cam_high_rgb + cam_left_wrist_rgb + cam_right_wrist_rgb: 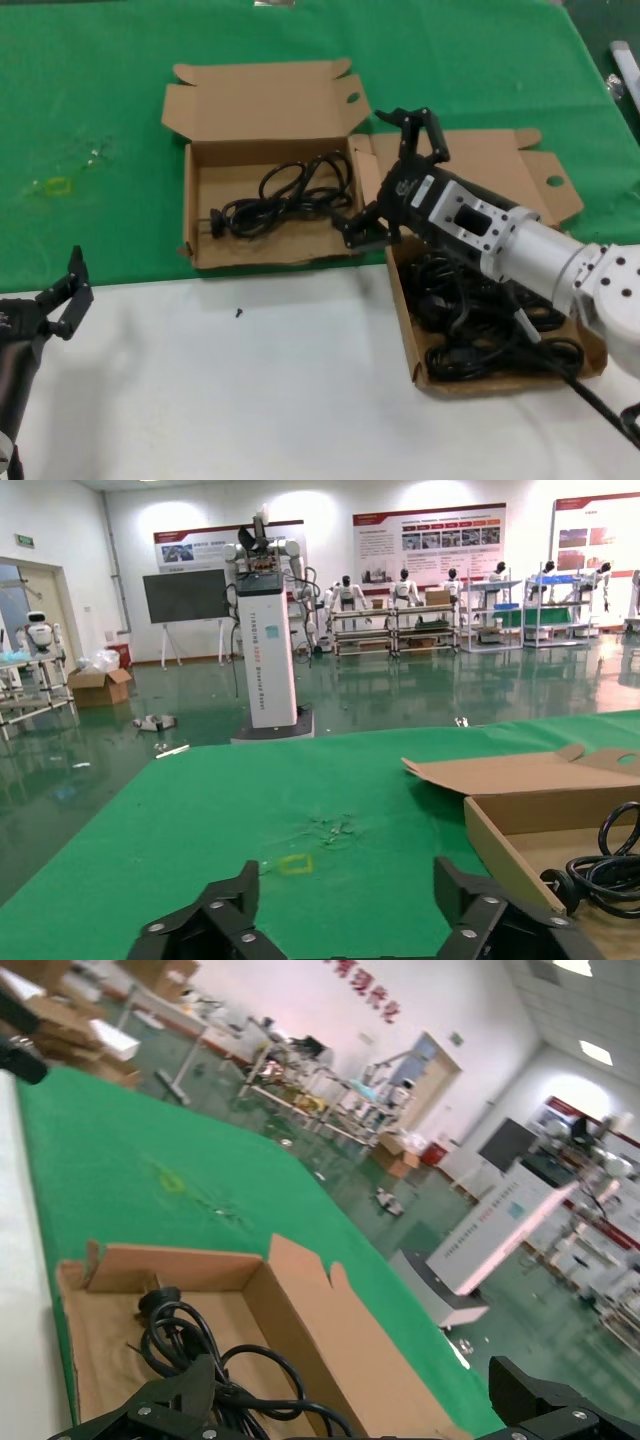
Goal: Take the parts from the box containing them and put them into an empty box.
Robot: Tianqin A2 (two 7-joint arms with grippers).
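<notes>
While the head view shows both boxes [270, 215] [500, 330], wrist views (angled low) show one.

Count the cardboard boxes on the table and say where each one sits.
2. One open box lies left of centre on the green cloth, a black cable inside. The second box, full of cables, lies to its right, partly hidden under the right tool.
</notes>
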